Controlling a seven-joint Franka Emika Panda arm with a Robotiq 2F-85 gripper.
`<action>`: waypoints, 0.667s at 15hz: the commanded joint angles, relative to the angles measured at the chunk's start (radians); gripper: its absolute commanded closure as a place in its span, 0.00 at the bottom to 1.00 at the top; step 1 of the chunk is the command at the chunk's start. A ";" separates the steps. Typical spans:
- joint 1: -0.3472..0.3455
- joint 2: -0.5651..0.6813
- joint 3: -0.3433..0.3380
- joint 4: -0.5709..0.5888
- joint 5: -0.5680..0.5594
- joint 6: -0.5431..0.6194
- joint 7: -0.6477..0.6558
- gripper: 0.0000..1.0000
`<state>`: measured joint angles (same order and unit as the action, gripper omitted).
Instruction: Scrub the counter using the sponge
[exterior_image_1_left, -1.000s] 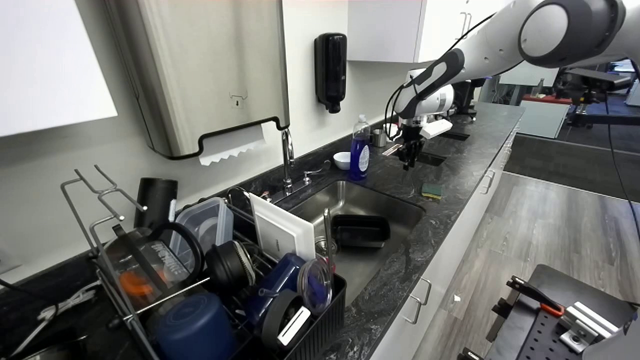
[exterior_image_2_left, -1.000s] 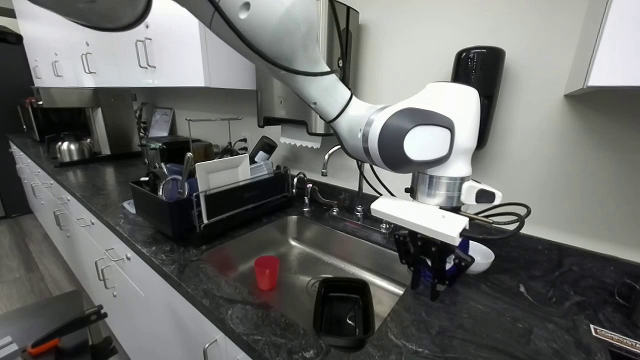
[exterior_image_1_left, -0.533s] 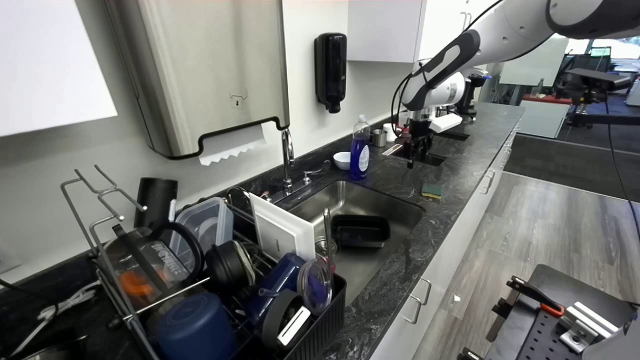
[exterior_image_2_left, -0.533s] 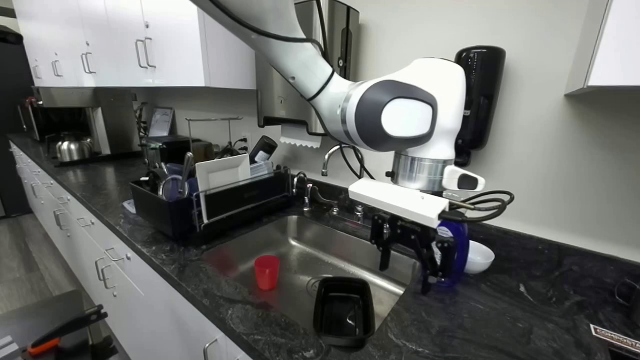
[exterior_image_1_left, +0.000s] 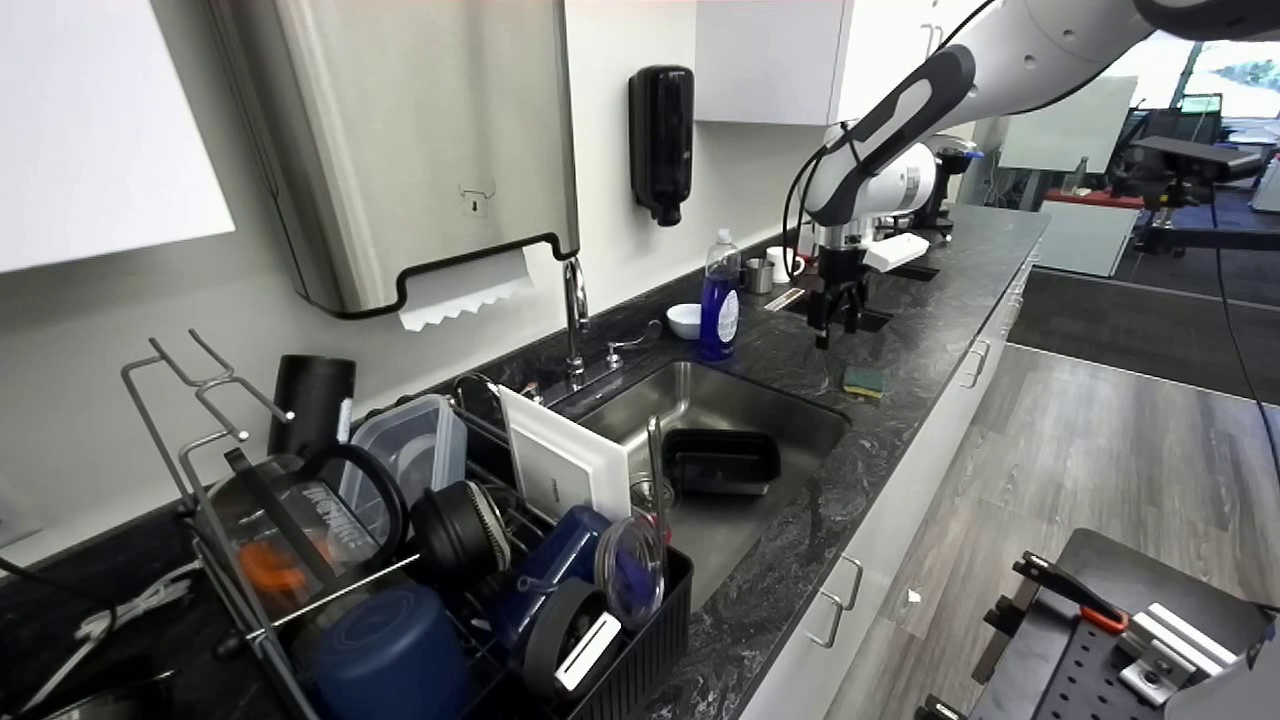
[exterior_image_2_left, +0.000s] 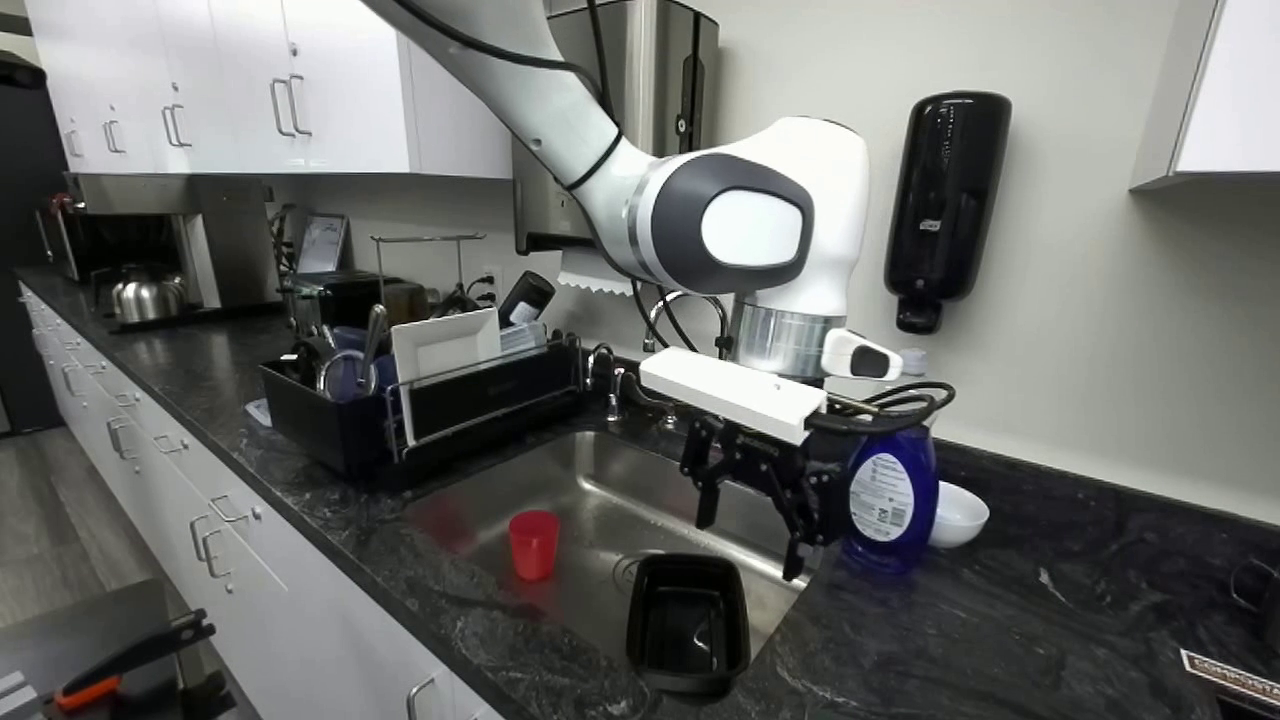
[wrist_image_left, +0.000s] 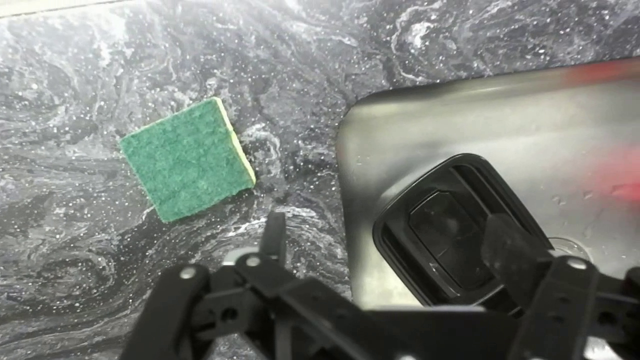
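A green and yellow sponge (wrist_image_left: 187, 160) lies flat on the dark veined counter (wrist_image_left: 75, 95), left of the sink, in the wrist view. The same sponge (exterior_image_1_left: 863, 382) shows near the counter's front edge in an exterior view. My gripper (wrist_image_left: 387, 227) is wide open with nothing between its fingers. It hangs above the sink's rim, and the sponge lies beyond and left of the left fingertip. In an exterior view the gripper (exterior_image_2_left: 750, 545) is beside the soap bottle, in front of it. The sponge does not show in that view.
The steel sink (exterior_image_2_left: 590, 485) holds a black tray (wrist_image_left: 447, 235) and a red cup (exterior_image_2_left: 533, 545). A blue soap bottle (exterior_image_2_left: 890, 500) and white bowl (exterior_image_2_left: 960, 515) stand by the wall. A loaded dish rack (exterior_image_2_left: 330, 425) and a faucet (exterior_image_1_left: 575, 320) border the sink.
The gripper's fingers have spread from partly closed to wide open. The arm has shifted toward the sink, uncovering the soap bottle in an exterior view. The sponge has not moved.
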<state>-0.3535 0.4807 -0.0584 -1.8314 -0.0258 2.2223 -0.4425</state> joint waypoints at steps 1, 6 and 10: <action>0.034 -0.037 -0.021 -0.064 -0.017 0.001 0.004 0.00; 0.033 -0.012 -0.020 -0.035 -0.001 -0.003 -0.003 0.00; 0.033 -0.013 -0.021 -0.035 -0.001 -0.003 -0.003 0.00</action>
<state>-0.3308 0.4669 -0.0681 -1.8690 -0.0333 2.2217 -0.4408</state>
